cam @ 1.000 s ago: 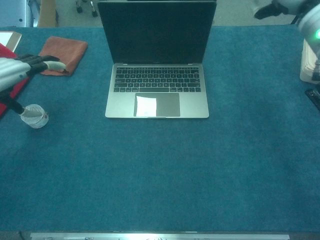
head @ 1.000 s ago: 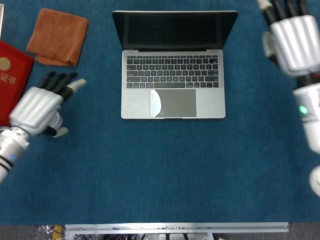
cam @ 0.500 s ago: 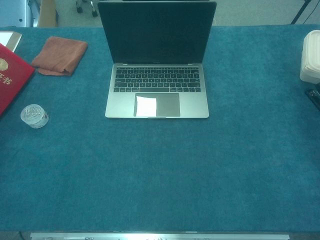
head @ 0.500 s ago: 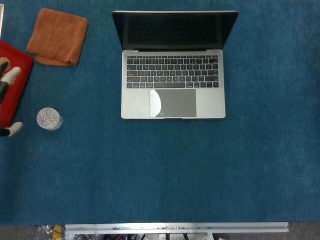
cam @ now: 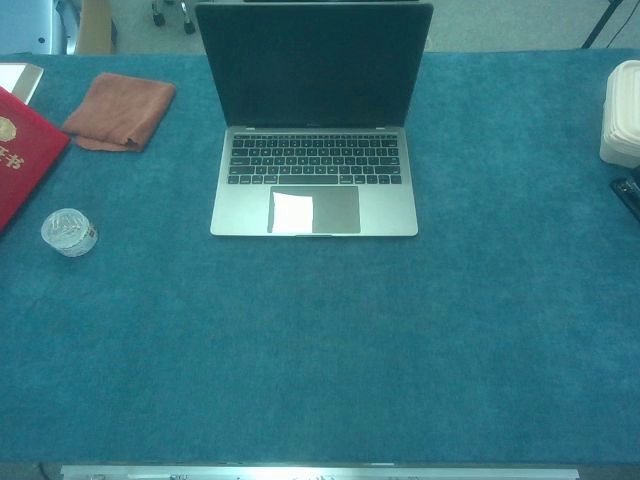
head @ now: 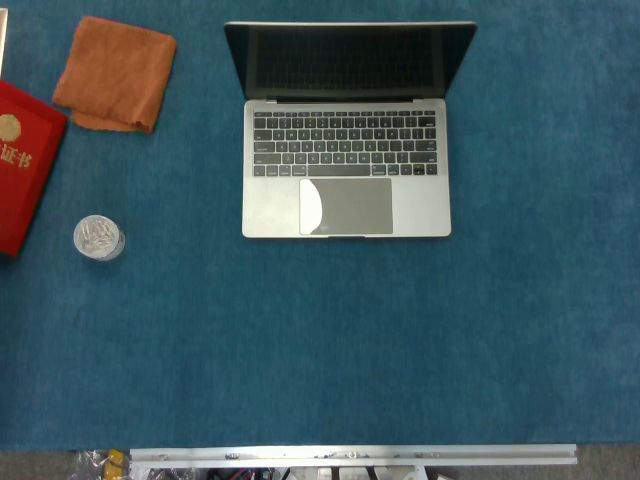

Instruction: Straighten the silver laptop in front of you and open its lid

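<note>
The silver laptop [head: 346, 170] sits square to me on the blue table cloth, lid raised, dark screen [head: 349, 60] facing me. In the chest view the laptop [cam: 314, 195] stands at the upper middle with its screen [cam: 314, 65] upright and its keyboard and trackpad exposed. Neither hand shows in the head view or the chest view.
An orange cloth [head: 115, 73] lies at the far left, a red booklet [head: 25, 165] at the left edge, and a small round clear container [head: 98, 238] below it. At the right edge are a white box [cam: 622, 112] and a black object [cam: 628, 195].
Both hands have left the views: the left one withdrew off the left edge, the right one off the upper right. The laptop has not moved.
</note>
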### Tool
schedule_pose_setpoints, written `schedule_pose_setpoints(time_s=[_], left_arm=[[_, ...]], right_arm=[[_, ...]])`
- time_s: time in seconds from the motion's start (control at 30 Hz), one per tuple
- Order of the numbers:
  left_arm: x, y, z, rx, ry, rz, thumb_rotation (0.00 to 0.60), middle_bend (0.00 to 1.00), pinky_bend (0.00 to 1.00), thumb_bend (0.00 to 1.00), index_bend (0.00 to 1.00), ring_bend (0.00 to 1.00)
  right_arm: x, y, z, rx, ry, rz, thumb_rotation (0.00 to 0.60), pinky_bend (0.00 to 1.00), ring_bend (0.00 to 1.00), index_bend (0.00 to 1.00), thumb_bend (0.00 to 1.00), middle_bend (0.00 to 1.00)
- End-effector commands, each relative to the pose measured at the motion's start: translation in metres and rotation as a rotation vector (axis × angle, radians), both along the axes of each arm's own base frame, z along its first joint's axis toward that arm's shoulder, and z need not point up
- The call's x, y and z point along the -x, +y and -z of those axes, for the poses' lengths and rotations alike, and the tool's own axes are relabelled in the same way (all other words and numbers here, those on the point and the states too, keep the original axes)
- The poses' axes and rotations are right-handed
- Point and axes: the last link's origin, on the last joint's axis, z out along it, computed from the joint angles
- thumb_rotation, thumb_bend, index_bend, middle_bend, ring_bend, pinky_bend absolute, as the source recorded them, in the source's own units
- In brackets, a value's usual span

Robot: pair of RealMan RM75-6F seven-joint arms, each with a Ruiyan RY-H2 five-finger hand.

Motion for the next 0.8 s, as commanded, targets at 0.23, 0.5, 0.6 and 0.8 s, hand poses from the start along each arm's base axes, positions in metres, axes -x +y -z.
schedule_pose_setpoints(time_s=[0.23,0.5,0.6,0.8], left_arm=[[0.005,-0.016,-0.003,-0.021,-0.003,-0.002,0.600,0.00,0.00,0.14,0.00,0.00],[0.008,-0.017,-0.006,-0.033,-0.014,-0.006,0.600,0.00,0.00,0.14,0.00,0.00],[0.009,-0.017,-0.005,-0.032,-0.012,-0.007,0.600,0.00,0.00,0.14,0.00,0.00],[0.008,-0.019,-0.003,-0.016,-0.007,-0.005,0.600,0.00,0.00,0.14,0.00,0.00]], right_arm=[[0.013,0.012,0.003,-0.026,-0.003,0.018,0.600,0.05,0.00,0.00,0.53,0.05],[0.010,0.013,0.010,-0.052,-0.004,0.006,0.600,0.05,0.00,0.00,0.53,0.05],[0.008,0.014,0.012,-0.063,-0.004,-0.001,0.600,0.05,0.00,0.00,0.53,0.05],[-0.001,0.019,0.021,-0.106,0.006,-0.039,0.600,0.05,0.00,0.00,0.53,0.05]])
